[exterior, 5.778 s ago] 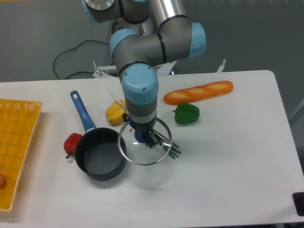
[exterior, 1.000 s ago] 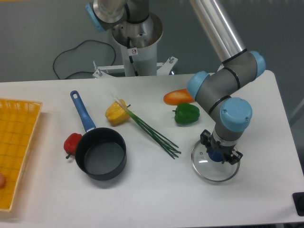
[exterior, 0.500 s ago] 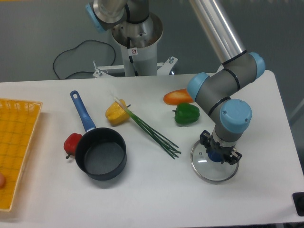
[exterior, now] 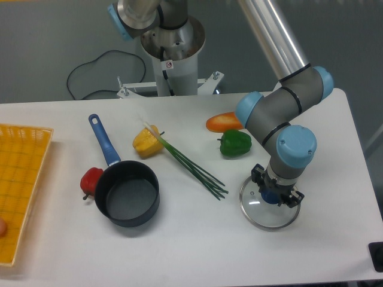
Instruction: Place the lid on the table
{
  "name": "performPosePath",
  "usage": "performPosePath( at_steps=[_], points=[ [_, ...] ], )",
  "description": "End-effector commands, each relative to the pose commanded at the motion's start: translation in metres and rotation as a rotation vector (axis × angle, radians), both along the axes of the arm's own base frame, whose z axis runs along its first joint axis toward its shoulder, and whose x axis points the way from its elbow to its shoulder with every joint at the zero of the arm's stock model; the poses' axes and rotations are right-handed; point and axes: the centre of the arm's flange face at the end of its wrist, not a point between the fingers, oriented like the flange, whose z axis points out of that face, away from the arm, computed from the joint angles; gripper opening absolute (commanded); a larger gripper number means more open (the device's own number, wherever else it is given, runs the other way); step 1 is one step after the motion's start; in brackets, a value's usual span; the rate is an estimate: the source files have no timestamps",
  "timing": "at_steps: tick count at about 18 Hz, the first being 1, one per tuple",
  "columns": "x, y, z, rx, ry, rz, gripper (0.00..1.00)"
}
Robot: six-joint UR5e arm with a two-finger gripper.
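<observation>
The lid [exterior: 258, 214], a round glass disc with a silver rim and blue centre knob, lies flat on the white table [exterior: 197, 251] at the right. My gripper [exterior: 274, 195] points straight down over its centre, fingers on either side of the blue knob. The frame does not show whether the fingers still grip the knob. The dark saucepan [exterior: 127, 193] with a blue handle stands open at the left, well apart from the lid.
A green pepper [exterior: 234, 143] and a baguette [exterior: 224, 122] lie just behind the lid. Green onions [exterior: 191, 167], a yellow pepper [exterior: 147, 142] and a red pepper [exterior: 91, 180] lie left of centre. A yellow mesh tray [exterior: 21, 185] sits at the far left edge.
Since 5.8 s ago the gripper carried the lid from beside the saucepan to the right of the table. Over the last second lid and gripper barely moved.
</observation>
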Motion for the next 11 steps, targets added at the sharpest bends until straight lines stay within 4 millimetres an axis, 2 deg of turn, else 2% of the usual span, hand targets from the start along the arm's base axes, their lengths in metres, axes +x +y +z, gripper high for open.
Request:
performPosePath(
  at_steps=[11],
  points=[
    [0.0003,0.001,-0.0053,-0.004,-0.007,-0.003,0.7]
  ],
)
